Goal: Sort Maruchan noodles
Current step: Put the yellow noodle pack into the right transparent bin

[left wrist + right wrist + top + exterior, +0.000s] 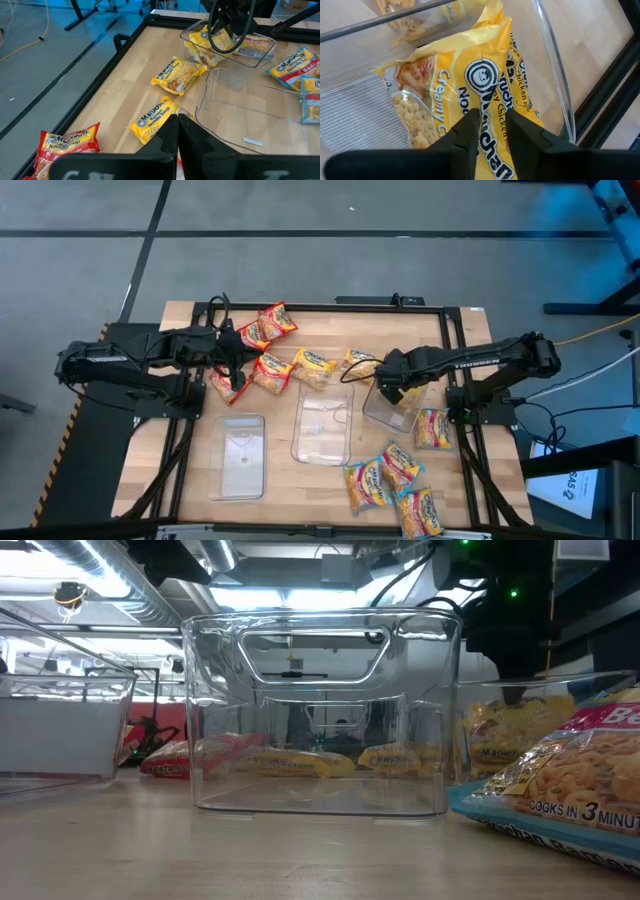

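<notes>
Maruchan packets lie scattered over the table. My right gripper (393,388) is over the right clear tray (372,416), shut on a yellow packet (470,85) that sits above another yellow one in that tray. My left gripper (245,372) is at the table's left above the red packets (228,386), its fingers close together (177,122) with a red sliver in view past them. Two yellow packets (177,75) (150,119) lie flat on the wood beyond it, and another red packet (268,325) lies toward the far edge. My left gripper is shut on nothing. Its own fingers hide part of a red packet on the table below. My right gripper pinches the yellow packet between its two fingers, on the printed face by the round logo (492,107), coming from above. The packet bulges up between the fingers, and its lower part rests inside the tray on the other packet.
An empty clear tray (322,430) stands mid-table, and it fills the low view (320,710). A second empty one (237,455) stands to its left. Several packets lie near the right near corner (385,475) (418,510), and one (432,428) lies right of the right tray. A black frame borders the table.
</notes>
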